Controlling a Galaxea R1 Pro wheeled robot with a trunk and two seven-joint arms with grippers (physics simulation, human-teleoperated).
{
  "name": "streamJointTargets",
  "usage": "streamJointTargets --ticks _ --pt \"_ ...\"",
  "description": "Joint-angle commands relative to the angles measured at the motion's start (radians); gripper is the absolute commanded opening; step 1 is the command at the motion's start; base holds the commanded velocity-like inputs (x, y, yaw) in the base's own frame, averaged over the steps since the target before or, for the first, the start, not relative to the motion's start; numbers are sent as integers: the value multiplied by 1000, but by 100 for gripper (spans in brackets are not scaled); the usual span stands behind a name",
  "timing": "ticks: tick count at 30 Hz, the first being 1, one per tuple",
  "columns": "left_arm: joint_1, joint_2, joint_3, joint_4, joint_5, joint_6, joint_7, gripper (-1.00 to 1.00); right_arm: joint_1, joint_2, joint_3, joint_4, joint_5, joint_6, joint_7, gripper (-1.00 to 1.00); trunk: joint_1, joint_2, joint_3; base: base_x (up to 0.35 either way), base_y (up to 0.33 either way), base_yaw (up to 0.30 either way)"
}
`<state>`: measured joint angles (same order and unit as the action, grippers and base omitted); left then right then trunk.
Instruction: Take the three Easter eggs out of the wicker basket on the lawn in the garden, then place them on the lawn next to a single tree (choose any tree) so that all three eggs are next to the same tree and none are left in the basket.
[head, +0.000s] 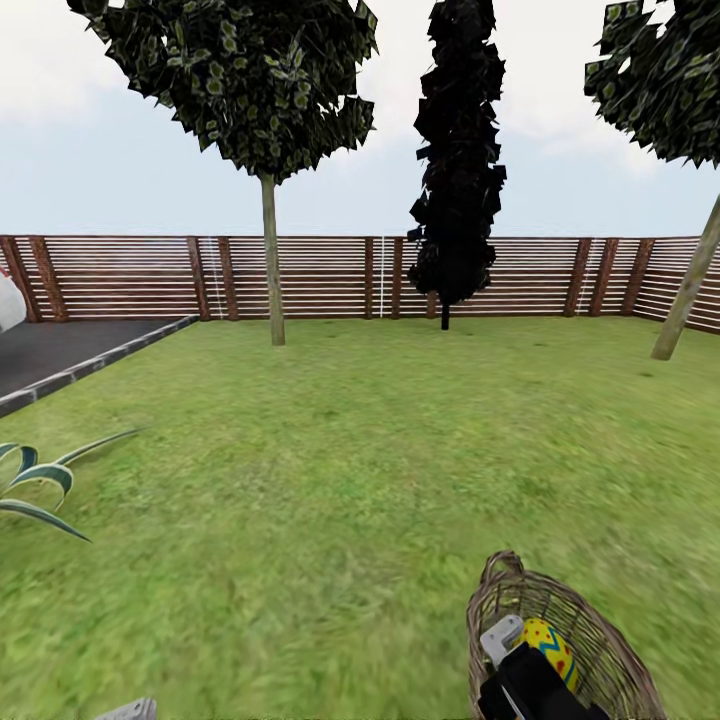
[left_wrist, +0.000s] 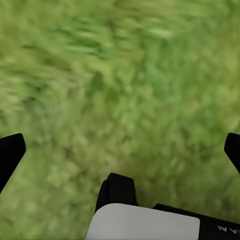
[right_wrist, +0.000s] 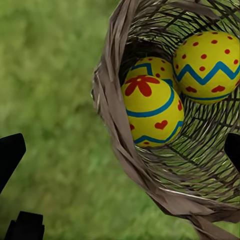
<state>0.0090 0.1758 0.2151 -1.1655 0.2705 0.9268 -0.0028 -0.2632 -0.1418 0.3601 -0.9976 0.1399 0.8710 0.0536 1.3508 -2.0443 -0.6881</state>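
While the right gripper (right_wrist: 120, 150) hangs above the wicker basket (right_wrist: 150, 190) with its dark fingertips (right_wrist: 10, 152) spread wide and nothing between them, all three Easter eggs (right_wrist: 150, 112) lie inside the basket, pressed together against its woven wall. In the head view the basket (head: 590, 620) sits on the lawn (head: 360, 450) near the bottom right corner of the grass in view, one egg (head: 550, 645) showing yellow with a blue zigzag just beside the right arm's black and grey end. The left gripper (left_wrist: 120, 150) hovers over bare grass (left_wrist: 125, 90), its fingers likewise set far apart and empty. Farther across the lawn, near the slatted wooden fence (head: 320, 275), stands a thin-trunked tree (head: 270, 260), with a dark conifer (head: 455, 160) beside it and a leaning pale trunk (head: 688, 290) near the right edge. A grey paved strip (head: 70, 350) borders the lawn's far left corner, and long striped leaves (head: 45, 480) reach in at the left edge.
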Motion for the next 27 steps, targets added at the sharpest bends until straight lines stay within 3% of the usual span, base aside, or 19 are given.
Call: streamJointTargets --ticks 1,10,14,15,17,19,27 --pt "0 0 1 -2 2 4 0 100 -1 -1 3 -1 10 5 6 100 4 -8 -4 0 0 0" --pt "0 -1 1 1 3 3 0 100 -1 -1 2 -2 10 5 6 100 38 -71 -32 0 0 0" --pt "0 -1 1 1 3 3 0 100 -1 -3 -2 -2 10 5 5 100 38 -71 -32 0 0 0" --pt "0 -1 1 1 3 3 0 100 -1 -5 -7 -2 10 5 5 100 38 -71 -32 0 0 0" --pt "0 -1 1 1 3 3 0 100 -1 -6 -64 -2 11 6 6 100 38 -71 -32 0 0 0" --pt "0 -1 1 1 3 3 0 100 -1 -5 -81 -1 11 6 7 100 38 -71 -32 0 0 0" --pt "0 -1 0 2 3 3 0 100 -1 -3 -97 -1 12 6 6 100 50 -92 -42 0 0 0"
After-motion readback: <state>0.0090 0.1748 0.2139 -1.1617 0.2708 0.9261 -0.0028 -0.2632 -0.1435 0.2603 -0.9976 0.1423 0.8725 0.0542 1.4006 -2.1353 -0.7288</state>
